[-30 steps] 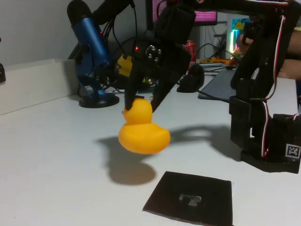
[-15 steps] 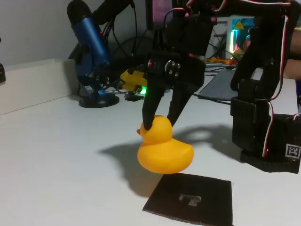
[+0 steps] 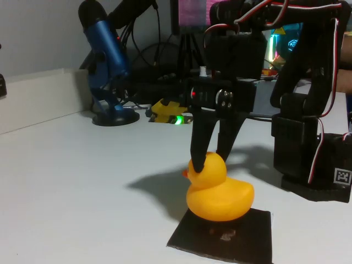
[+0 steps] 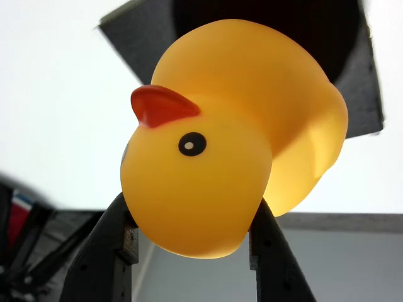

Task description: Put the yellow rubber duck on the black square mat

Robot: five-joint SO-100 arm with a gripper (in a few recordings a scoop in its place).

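Note:
The yellow rubber duck (image 3: 219, 192) is upright at the back part of the black square mat (image 3: 250, 242), its beak pointing left in the fixed view; whether it touches the mat I cannot tell. My black gripper (image 3: 212, 160) comes down from above and is shut on the duck's head. In the wrist view the duck (image 4: 233, 138) is seen close up, its head clamped between my two dark fingers (image 4: 119, 251), with the mat (image 4: 362, 75) behind it.
The arm's black base (image 3: 313, 165) stands right of the mat. A blue microphone (image 3: 107, 66) on a round stand sits at the back left, with cables and a yellow object (image 3: 165, 111) behind. Bare white table (image 3: 71, 187) stretches to the left.
My gripper has carried the duck to the right and down, from hanging over the bare table to a spot on the mat's back part.

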